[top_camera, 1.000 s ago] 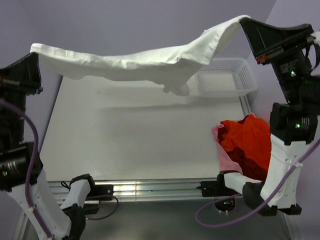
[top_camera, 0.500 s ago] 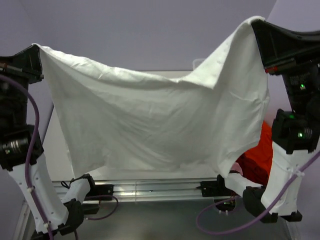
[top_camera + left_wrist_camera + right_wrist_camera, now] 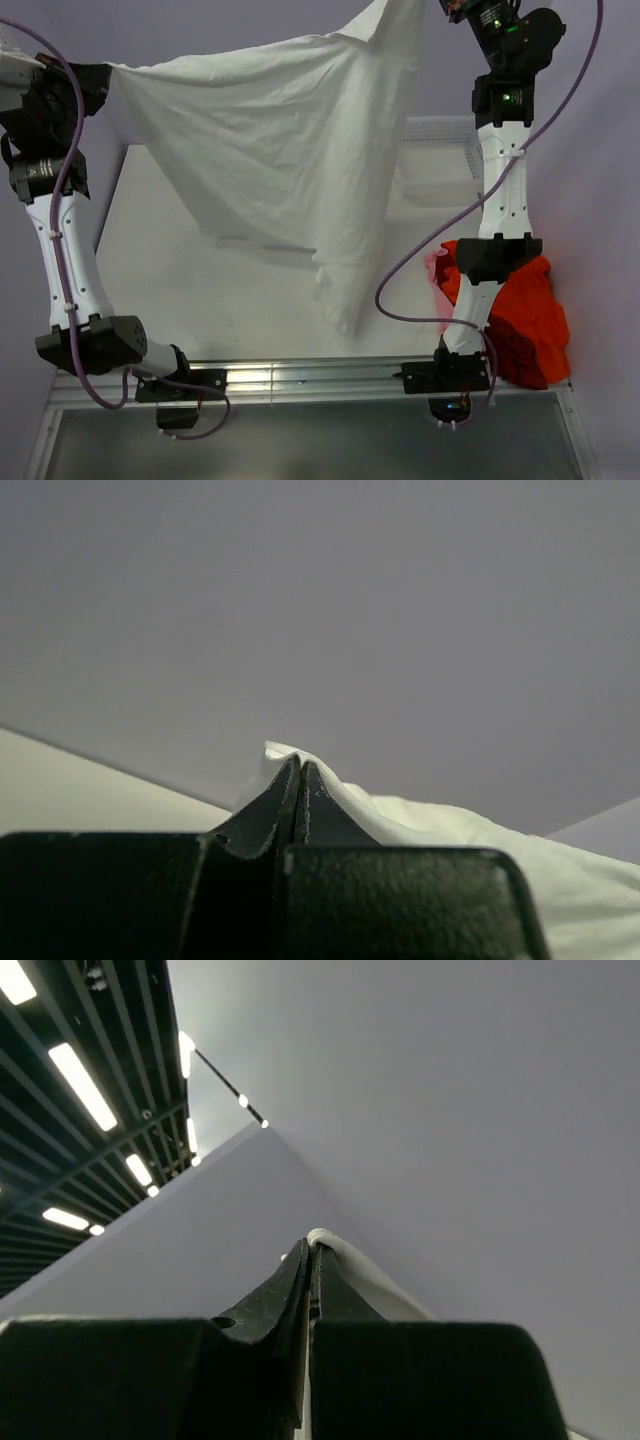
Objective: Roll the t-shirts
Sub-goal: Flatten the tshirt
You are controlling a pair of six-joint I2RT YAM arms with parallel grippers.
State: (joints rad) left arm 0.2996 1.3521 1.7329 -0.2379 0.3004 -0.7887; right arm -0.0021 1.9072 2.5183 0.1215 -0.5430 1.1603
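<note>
A white t-shirt (image 3: 290,150) hangs spread in the air between both arms, its lowest fold touching the table near the front middle. My left gripper (image 3: 105,72) is shut on its left corner at the upper left; the cloth (image 3: 420,825) drapes over the shut fingertips in the left wrist view. My right gripper (image 3: 440,8) is shut on the other corner at the top edge, higher up; a white edge (image 3: 350,1255) shows at its tips. An orange-red t-shirt (image 3: 515,300) lies crumpled at the table's right front.
A white mesh basket (image 3: 440,160) stands at the back right of the white table (image 3: 200,290), partly behind the right arm. A metal rail (image 3: 300,378) runs along the table's near edge. Purple walls enclose the space.
Both arms have come down and swung the white t-shirt back. The shirt went from stretched flat, to hanging wide, to hanging in a narrower drape with its bottom on the table.
</note>
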